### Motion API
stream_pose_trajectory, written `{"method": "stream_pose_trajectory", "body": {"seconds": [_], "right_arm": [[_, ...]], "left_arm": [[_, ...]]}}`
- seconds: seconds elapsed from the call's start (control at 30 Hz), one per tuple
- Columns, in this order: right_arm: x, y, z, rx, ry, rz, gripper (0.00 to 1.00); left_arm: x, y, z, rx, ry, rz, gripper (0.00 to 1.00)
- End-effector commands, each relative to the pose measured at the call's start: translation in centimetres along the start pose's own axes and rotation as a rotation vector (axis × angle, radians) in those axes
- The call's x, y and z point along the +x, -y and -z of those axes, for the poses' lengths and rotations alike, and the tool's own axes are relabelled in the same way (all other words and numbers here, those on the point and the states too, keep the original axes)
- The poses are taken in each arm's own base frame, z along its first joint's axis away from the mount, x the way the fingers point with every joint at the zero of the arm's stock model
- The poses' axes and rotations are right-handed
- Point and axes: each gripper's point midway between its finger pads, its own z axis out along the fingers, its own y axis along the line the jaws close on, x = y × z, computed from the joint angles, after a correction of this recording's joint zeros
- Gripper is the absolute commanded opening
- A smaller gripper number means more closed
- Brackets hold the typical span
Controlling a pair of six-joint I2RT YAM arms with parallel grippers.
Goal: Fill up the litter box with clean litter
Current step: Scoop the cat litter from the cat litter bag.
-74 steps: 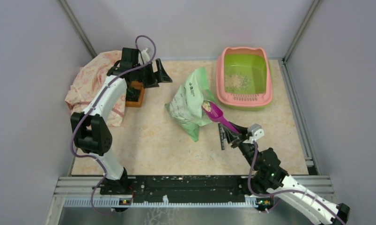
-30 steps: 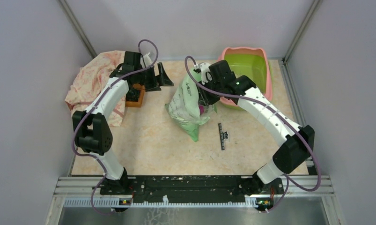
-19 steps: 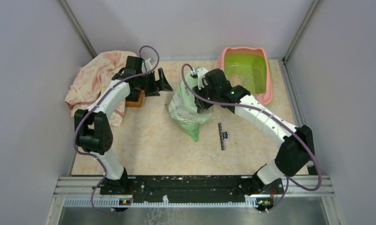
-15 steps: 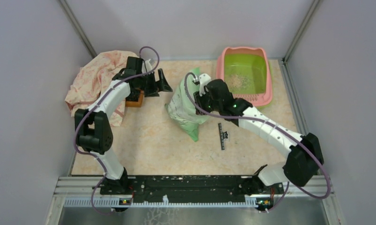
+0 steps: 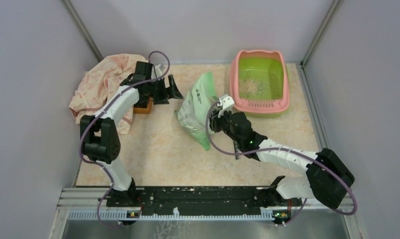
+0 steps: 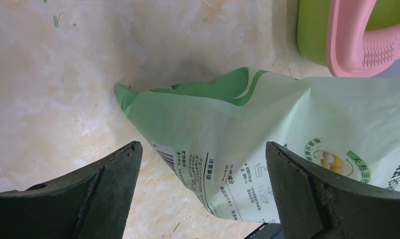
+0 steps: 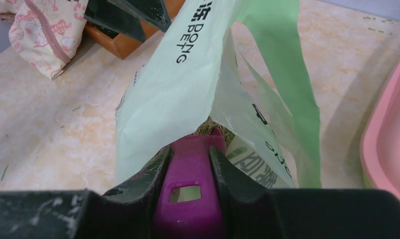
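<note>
Beige table (image 5: 158, 149): my right gripper (image 7: 190, 154) clamps the purple scoop (image 7: 188, 209) inside the bag (image 5: 198, 107), litter box (image 5: 260, 105) beyond it rightward; left gripper (image 6: 202, 149) gapes empty

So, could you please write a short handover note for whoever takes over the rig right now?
Left claw: open, holding nothing, close by the green bag.
Right claw: shut on the purple scoop, whose front end is pushed into the bag's mouth.
Litter box: to the right of the bag, with only a small patch of clean litter in its green basin.
Done: some litter is in the box.
Left: lift this scoopful out, tip it into the box, and repeat until the basin floor is covered.
</note>
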Motion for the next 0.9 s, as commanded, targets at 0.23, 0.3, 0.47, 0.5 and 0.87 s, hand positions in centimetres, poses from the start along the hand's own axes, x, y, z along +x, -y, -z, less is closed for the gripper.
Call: {"method": "stream_pose_trajectory", "body": {"seconds": [0.23,0.3,0.47,0.5,0.87], "right_arm": [[5.1,-1.5,5.7,-0.044,0.142,0.027,0.0],[5.3,-1.2,5.8,-0.035,0.164,0.034,0.0],[5.4,-1.2,5.4,-0.041,0.218,0.038,0.0],[5.4,-1.1,5.5,-0.035,0.234,0.032,0.0],[2.2,1.5,10.7,0.049,0.418,0.024,0.0]], "left_arm": [[-0.8,0.6,0.7,0.005,0.023,-0.016,0.99],[-1.0,0.8,0.8,0.006,0.026,-0.016,0.99],[-1.2,1.0,1.0,0.006,0.028,-0.017,0.99],[-1.2,1.0,1.1,0.004,0.029,-0.019,0.99],[-1.8,1.5,1.9,-0.002,0.041,-0.034,0.99]]}}
